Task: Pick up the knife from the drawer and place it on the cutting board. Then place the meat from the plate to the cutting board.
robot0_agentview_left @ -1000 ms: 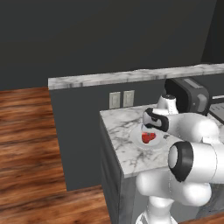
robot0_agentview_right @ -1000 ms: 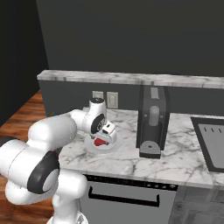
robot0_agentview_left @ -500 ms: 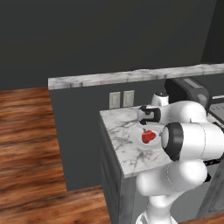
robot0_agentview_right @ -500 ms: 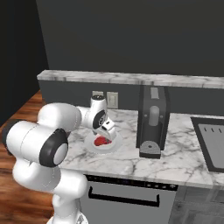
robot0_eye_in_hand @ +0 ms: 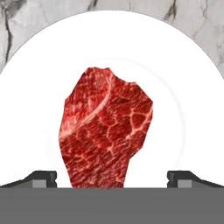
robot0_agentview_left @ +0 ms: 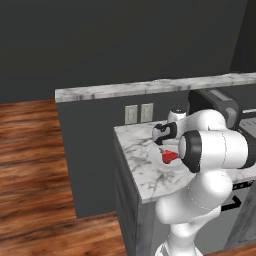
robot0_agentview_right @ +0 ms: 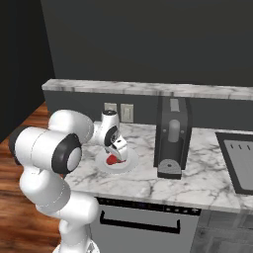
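The claw (robot0_eye_in_hand: 112, 177) hangs open right over the meat (robot0_eye_in_hand: 105, 131), its two dark tips standing wide apart, one on each side of the meat's narrow end, gripping nothing. In the hand view the meat is a red marbled slab lying flat in the middle of a round white plate (robot0_eye_in_hand: 192, 113). Its long axis runs from the claw end up the picture: the narrow end sits between the tips and the broad, notched end points away from them. A pale streak of fat curves across its upper left part.

The plate rests on the marbled counter (robot0_agentview_right: 143, 173), near its left end in the right base view, with the coffee machine (robot0_agentview_right: 171, 138) standing upright just to the right of it, apart from the plate. There the claw (robot0_agentview_right: 117, 150) points down at the meat (robot0_agentview_right: 113, 160), with the arm bent over from the left. In the left base view the meat (robot0_agentview_left: 169, 156) shows as a red patch on the plate (robot0_agentview_left: 156, 156), partly behind the arm's big joint. Two wall outlets (robot0_agentview_left: 139, 113) sit in the dark backsplash behind the counter (robot0_agentview_left: 145, 170).
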Motion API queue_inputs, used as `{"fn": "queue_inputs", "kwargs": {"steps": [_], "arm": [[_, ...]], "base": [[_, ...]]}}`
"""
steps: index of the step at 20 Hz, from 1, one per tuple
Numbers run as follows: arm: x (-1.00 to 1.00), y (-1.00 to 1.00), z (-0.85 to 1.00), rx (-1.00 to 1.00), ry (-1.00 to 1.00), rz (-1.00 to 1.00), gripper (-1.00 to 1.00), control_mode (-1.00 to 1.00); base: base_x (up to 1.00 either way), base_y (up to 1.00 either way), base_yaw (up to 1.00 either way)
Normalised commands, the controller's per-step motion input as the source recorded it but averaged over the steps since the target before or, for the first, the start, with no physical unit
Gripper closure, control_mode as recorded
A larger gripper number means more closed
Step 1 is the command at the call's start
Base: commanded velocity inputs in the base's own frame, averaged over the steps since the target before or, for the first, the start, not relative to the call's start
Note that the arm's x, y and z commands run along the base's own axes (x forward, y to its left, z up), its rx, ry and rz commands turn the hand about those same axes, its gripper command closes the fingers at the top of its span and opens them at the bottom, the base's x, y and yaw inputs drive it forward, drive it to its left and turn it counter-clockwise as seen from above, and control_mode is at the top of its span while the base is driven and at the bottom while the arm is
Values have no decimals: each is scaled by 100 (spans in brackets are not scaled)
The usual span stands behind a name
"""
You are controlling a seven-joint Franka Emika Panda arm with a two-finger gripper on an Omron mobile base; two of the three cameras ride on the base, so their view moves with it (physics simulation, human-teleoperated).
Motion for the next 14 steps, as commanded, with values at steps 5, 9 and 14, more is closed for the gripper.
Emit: {"fn": "queue_inputs", "kwargs": {"steps": [5,9,14], "arm": [[14,6,-19,0,2,-11,-100,-100],[14,2,-17,0,2,-11,-100,-100],[5,0,-16,0,1,-9,-100,-100]], "base": [[0,0,0],[0,0,0],[0,0,0]]}}
